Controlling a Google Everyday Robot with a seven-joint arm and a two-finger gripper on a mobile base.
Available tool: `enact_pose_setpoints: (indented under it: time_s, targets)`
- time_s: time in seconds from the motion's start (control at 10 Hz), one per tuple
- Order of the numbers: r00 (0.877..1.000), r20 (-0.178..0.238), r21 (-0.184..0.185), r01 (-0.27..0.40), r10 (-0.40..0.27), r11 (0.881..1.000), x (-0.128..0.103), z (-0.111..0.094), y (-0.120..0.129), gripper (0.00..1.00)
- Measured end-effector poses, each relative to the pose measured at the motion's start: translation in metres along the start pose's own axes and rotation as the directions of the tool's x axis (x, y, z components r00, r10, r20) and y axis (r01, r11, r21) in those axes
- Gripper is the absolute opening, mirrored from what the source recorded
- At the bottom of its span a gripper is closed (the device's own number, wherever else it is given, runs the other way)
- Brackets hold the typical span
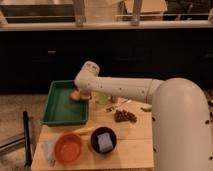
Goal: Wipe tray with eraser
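Where the white arm (125, 89) comes in from the right, it spans the back of the wooden worktop (130, 152) and covers part of what sits behind it. A pale green object (101, 98) shows just under the forearm, beside the right rim of the green tray (60, 111), too blurred to name. In front of the arm: a cluster of small dark reddish pieces (125, 116) near the centre, a small green scrap (146, 108) to its right, and a yellow elongated item (82, 131) (banana, possibly) just off the tray's near right corner. Along the near edge: orange bowl (68, 148), black bowl (94, 145) just beside it, grey-blue pad (103, 142) lying inside the black one, pale crumpled material (49, 150) left of the orange bowl. A black upright post (26, 137) stands off the worktop's left side. Count: one tray, one eraser, two bowls, one pad, one arm. The tray lies flat on the far left part of the worktop. The eraser (75, 95) is inside the tray, in its back right part, close to the right rim. The gripper (83, 95) hangs down from the bent wrist over that same corner, right against the eraser. Whether it grips the block or merely meets it, I cannot tell, but it stands almost shut.
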Motion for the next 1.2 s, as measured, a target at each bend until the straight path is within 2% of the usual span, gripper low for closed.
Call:
enact_pose_setpoints:
  time_s: [0.2,0.4,0.8,1.0,1.2]
  targets:
    - [0.997,0.013,0.036,0.076,-0.076,0.996,-0.019,-0.005,-0.025,0.03]
    - [0.991,0.034,0.061,0.128,-0.130,0.990,-0.031,-0.001,-0.039,0.03]
    - [0.978,0.092,0.095,0.178,-0.187,0.979,-0.051,0.015,-0.072,0.03]
    - [0.975,0.125,0.092,0.175,-0.185,0.980,-0.058,0.023,-0.077,0.03]
    - [0.968,0.175,0.071,0.168,-0.178,0.983,-0.067,0.036,-0.080,0.03]
